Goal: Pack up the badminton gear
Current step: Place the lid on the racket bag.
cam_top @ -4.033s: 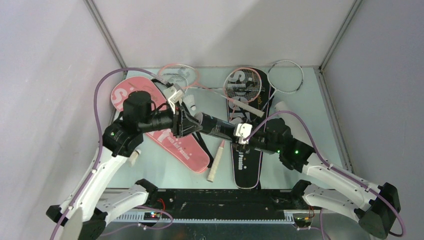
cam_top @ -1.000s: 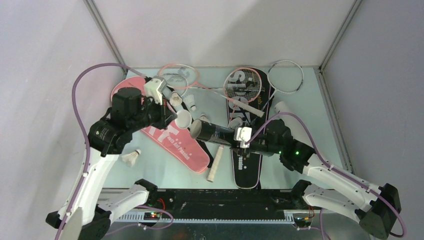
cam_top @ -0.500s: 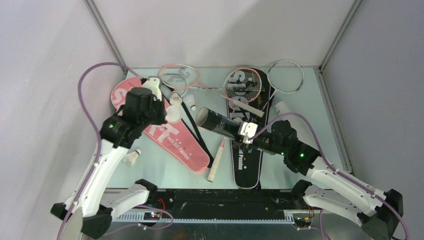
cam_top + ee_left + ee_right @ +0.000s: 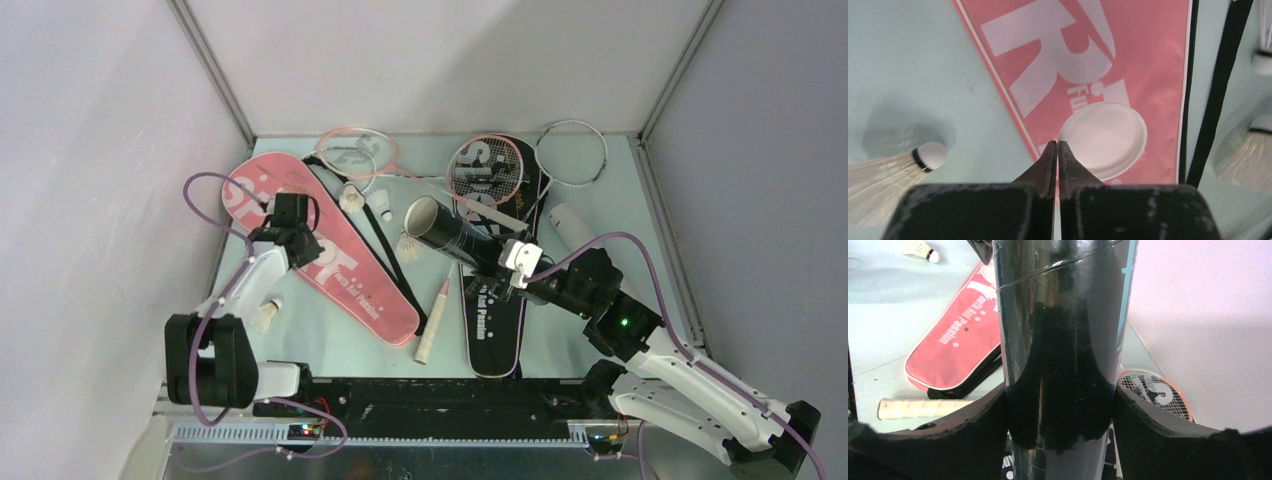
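Top external view: right gripper (image 4: 492, 262) grasps the black shuttle tube (image 4: 447, 232); left gripper (image 4: 290, 215) is clenched on nothing.

Tube sits near table centre, gripped at its lower body, open mouth pointing to 10 o'clock; right wrist view confirms both fingers (image 4: 973, 422) pressed against its sides. One shuttlecock (image 4: 405, 246) lies just at 8 o'clock of the mouth, two more (image 4: 350, 198) at 11 o'clock. Left wrist view shows the jaws pressed together at the edge of a white lid (image 4: 1103, 140) lying on the pink cover (image 4: 330, 262), which occupies the 9 o'clock sector; contact with the lid cannot be told. Another shuttlecock (image 4: 263, 316) lies at 8 o'clock, off the cover. Black cover (image 4: 490, 320) runs from 6 to 12 o'clock and carries a racket head (image 4: 485, 170). White tube (image 4: 572, 225) lies at 3 o'clock.
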Robot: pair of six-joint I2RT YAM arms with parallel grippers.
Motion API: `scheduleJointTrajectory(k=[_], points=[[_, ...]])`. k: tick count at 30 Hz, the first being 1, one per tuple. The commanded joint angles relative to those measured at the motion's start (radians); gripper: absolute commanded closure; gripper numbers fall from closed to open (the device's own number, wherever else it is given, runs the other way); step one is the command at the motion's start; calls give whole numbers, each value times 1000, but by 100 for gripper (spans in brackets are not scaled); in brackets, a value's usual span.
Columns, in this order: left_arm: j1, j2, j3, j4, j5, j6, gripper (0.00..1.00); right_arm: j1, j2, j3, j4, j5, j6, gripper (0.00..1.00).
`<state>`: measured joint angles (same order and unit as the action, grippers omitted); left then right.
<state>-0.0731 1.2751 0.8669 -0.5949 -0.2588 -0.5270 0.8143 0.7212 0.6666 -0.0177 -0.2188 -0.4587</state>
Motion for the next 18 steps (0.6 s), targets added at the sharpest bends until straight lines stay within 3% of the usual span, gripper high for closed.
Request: scheduleJointTrajectory(k=[1,4,7,9,18], points=[[30,72,22,150,20,-113,100,13,-17,27,100,-38,33,76],[36,106,50,110,14,-126,87,29,-22,27,103,-42,39,75],[38,84,60,83,-34,-135,66,40,-27,27,100,-42,42,75],[47,55,56,67,-57,-147,58,46,-30,27,95,-43,44,75],[138,-174,-10,-61,-147,-245,35,63,-33,27,79,-54,44,75]])
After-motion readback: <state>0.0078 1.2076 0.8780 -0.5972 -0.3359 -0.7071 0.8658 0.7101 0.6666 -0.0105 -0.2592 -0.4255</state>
